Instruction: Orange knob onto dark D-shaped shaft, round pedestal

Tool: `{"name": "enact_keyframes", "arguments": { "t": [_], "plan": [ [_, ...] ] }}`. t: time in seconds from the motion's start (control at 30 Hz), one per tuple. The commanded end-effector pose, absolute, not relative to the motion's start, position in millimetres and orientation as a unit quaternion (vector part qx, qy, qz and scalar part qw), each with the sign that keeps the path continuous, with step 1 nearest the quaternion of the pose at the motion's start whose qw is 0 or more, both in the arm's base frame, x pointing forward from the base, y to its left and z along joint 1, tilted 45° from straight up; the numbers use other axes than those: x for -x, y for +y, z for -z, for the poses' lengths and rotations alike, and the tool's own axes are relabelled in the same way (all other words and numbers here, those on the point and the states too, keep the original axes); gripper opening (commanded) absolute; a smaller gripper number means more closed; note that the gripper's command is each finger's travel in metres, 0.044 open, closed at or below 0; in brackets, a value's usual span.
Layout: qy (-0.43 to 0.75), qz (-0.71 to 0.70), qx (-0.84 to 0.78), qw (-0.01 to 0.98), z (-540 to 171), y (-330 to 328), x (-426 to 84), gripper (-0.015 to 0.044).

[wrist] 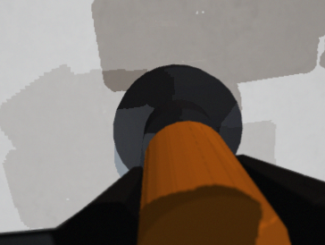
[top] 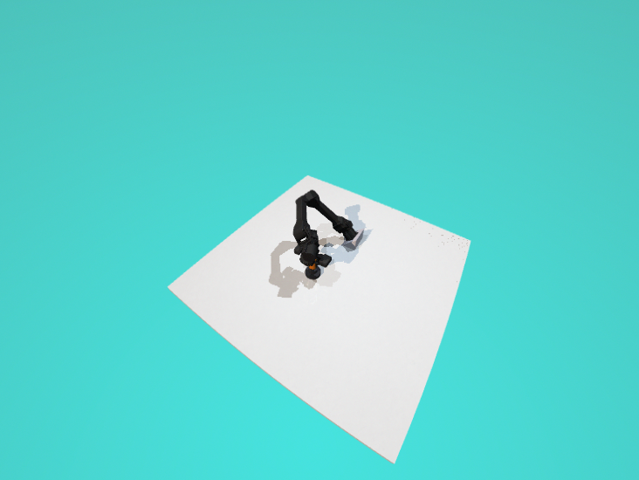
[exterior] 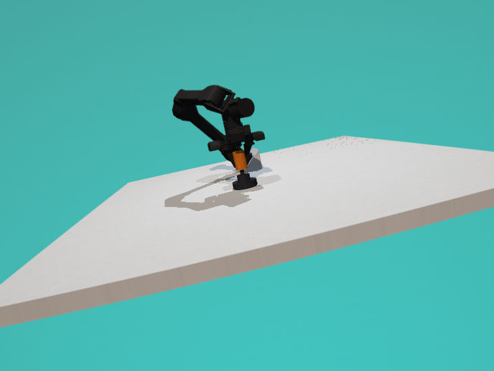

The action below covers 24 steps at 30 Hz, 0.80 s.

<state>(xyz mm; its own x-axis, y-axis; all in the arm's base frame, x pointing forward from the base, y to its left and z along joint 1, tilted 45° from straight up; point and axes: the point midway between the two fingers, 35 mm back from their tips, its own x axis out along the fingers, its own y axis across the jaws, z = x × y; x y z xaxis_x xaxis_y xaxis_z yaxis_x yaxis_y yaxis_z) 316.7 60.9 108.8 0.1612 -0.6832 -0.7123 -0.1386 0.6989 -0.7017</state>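
Gripper (top: 312, 264) (exterior: 240, 159) (wrist: 188, 170) is closed on the knob (top: 312, 267) (exterior: 239, 160) (wrist: 196, 156), fingers part-way apart, one on each side of it. Knob is over the pedestal (top: 312, 273) (exterior: 244, 183) (wrist: 179, 82), right at the shaft (exterior: 241, 171). Exterior view: a short dark piece of shaft shows between knob bottom and pedestal, so knob isn't down on the pedestal. Can't tell if the shaft tip is in the hole or just under it. Knob leans slightly in that view, top toward the left of the picture. Flat sides hidden, alignment unknown. Wrist view: knob's far end covers the shaft and part of the pedestal's raised middle; wide round base shows around it. Pedestal stands upright on the white table (top: 351, 351) (exterior: 199, 239) (wrist: 36, 36). Arm (top: 300, 211) (exterior: 199, 97) is bent, elbow up, reaching down to the knob. Arm's shadows fall on the table around the pedestal.
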Motion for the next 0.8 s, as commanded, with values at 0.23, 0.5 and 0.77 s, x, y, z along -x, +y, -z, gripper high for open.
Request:
{"name": "enact_keyframes", "arguments": {
  "t": [0.23, 0.5, 0.77],
  "plan": [
    [0.615, 0.199, 0.337, 0.685, -108.5, 59.5, -315.4, 0.0],
    [0.615, 0.199, 0.337, 0.685, -110.7, 60.1, -316.8, 0.0],
    [0.615, 0.199, 0.337, 0.685, -110.0, 61.0, -318.1, 0.0]
  ]
}}
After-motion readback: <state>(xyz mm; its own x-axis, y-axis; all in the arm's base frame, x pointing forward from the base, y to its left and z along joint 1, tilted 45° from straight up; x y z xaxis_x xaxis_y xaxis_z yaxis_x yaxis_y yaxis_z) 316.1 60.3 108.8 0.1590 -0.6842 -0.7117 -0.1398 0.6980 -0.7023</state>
